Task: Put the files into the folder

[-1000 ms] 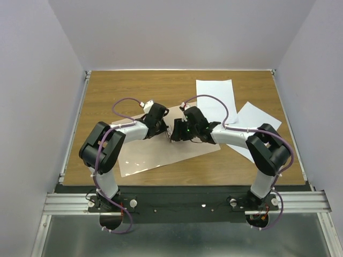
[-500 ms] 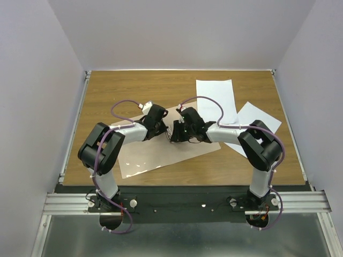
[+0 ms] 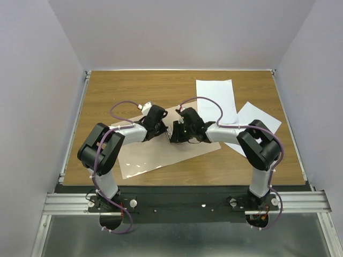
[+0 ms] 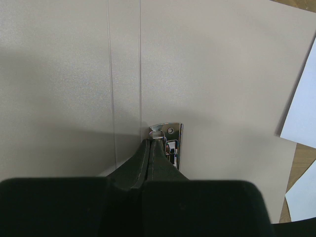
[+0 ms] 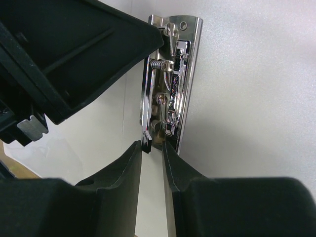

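Though narrow, right tool (image 5: 152, 148) astride clip (image 5: 173, 94)

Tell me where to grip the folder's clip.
Probably the lever's free end, pinched across its thin edge from along the clip's length, where the right end effector straddles it; the rest lies flat against the folder.

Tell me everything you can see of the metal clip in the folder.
The clip is a narrow, shiny chrome bar with a rivet hole at one end, a small coil spring and a lever along it. It lies flat on the matte pinkish-grey inner face of the folder, beside a crease. The left gripper, shut, has its tips at the rivet-hole end; the right gripper straddles the other end, fingers slightly apart. Whether they pinch the lever is unclear.
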Robot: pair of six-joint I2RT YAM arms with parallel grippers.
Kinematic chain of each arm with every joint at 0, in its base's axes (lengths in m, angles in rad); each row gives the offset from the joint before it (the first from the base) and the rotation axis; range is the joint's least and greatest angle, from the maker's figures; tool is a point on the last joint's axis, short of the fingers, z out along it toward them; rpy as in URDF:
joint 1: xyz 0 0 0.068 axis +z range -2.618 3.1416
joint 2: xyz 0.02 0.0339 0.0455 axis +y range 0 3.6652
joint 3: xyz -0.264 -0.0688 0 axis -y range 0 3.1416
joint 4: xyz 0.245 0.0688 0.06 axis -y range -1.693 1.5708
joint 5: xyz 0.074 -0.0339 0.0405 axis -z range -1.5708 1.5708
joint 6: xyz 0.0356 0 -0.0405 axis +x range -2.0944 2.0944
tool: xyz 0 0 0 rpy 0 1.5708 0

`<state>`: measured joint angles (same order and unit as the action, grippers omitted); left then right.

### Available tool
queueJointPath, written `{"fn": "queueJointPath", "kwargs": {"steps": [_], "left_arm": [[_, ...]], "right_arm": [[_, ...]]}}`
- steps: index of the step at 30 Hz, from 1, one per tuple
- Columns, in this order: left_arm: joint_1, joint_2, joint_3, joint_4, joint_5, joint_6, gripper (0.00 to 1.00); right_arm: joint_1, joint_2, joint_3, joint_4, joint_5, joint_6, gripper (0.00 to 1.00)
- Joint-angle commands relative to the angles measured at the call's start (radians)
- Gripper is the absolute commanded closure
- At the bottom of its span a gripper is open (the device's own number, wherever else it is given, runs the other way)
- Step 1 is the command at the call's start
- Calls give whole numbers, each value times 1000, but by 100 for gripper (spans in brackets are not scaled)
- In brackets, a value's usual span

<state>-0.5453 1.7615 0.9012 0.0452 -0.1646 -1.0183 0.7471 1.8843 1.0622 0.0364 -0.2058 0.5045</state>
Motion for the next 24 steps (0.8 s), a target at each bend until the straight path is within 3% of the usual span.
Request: {"fn": "queueJointPath", "kwargs": {"steps": [1,5,13,24], "left_arm": [[-7,10,-36,-84,-12,-2,100],[-7,10,-36,-85,-15,1,100],[-7,24,-33,-84,-13,15,100],[-7,53,-18,-74,-32,105,100]], "right_arm": [[12,33,28,5,-26,8,71],[14,41,21,5,-23,6,73],[14,52,1,-4,14,22,86],[6,55,7,-91,78,126,86]]}}
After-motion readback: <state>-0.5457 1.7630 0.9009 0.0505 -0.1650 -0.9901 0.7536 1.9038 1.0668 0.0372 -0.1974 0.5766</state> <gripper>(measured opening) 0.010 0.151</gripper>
